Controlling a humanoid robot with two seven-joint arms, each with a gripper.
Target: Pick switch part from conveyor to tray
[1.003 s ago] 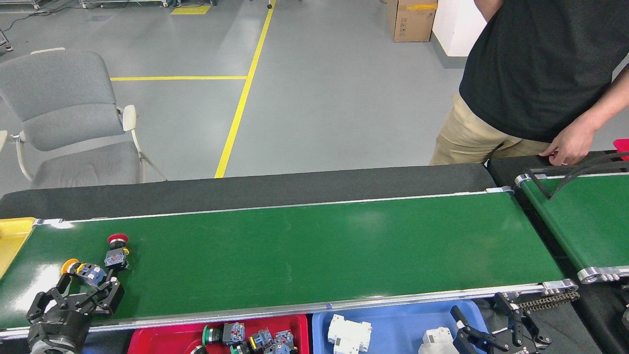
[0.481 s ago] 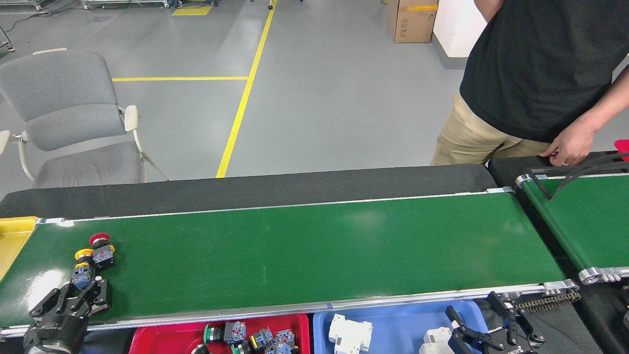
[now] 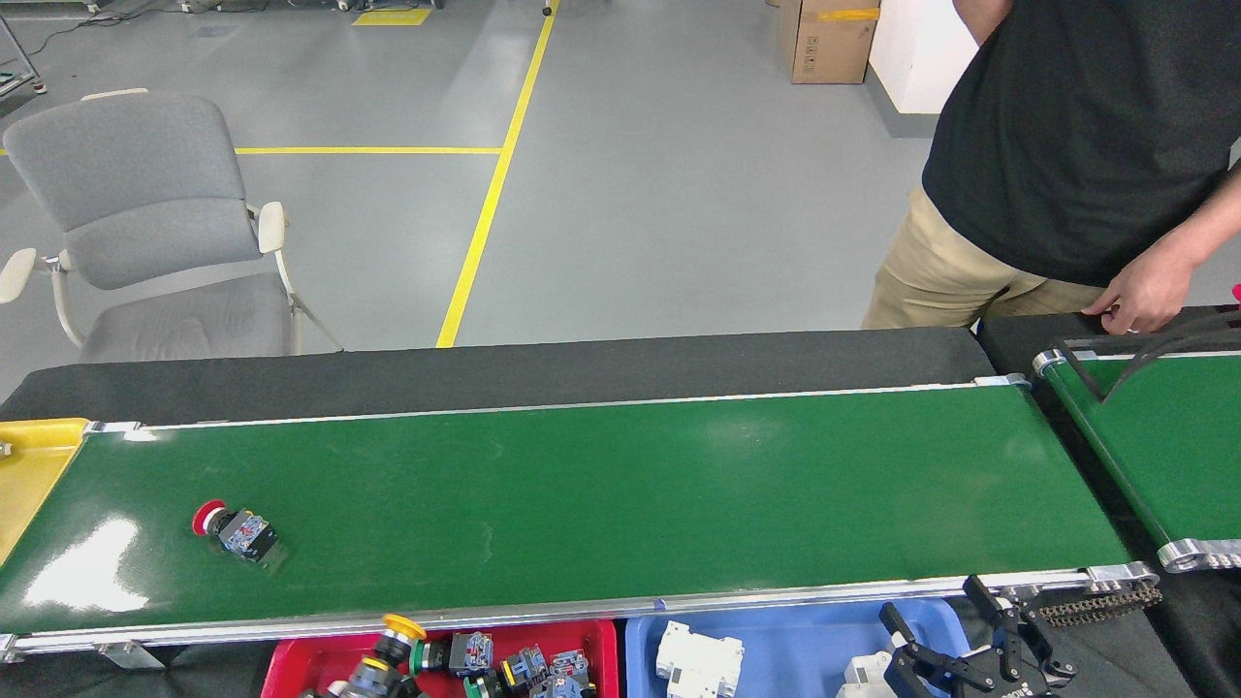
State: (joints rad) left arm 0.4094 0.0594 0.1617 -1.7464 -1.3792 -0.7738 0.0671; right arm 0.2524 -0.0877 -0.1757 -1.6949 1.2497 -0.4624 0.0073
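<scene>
i have the conveyor [image 3: 601, 485] across the whole view, its dark green belt running between silver rails, with a shorter green belt [image 3: 1154, 436] off to the right where a person's hand [image 3: 1144, 296] rests by the frame. below the near rail sit the red tray [image 3: 291, 669] and a blue tray [image 3: 795, 630], the blue one with white breaker-like blocks in it. a yellow bin [image 3: 34, 460] shows at the left end.

on progress, i judge the job partly done: the red tray holds several switch parts, and a yellow-capped switch part [image 3: 388, 645] hangs over its near-left corner, apparently carried by my left end effector [image 3: 334, 690], which barely enters the view at the bottom edge. i cannot tell whether it is clenched on that part or released. one red-capped switch part [image 3: 233, 528] lies on its side on the belt near the left end, well apart from the tray, so that one is left to fetch.

my right end effector [image 3: 974, 659] hovers over the blue tray's right end, fingers spread and holding nothing.

no brand, label or writing is readable anywhere; the cardboard box [image 3: 829, 39] far back has marks too small to read.
</scene>
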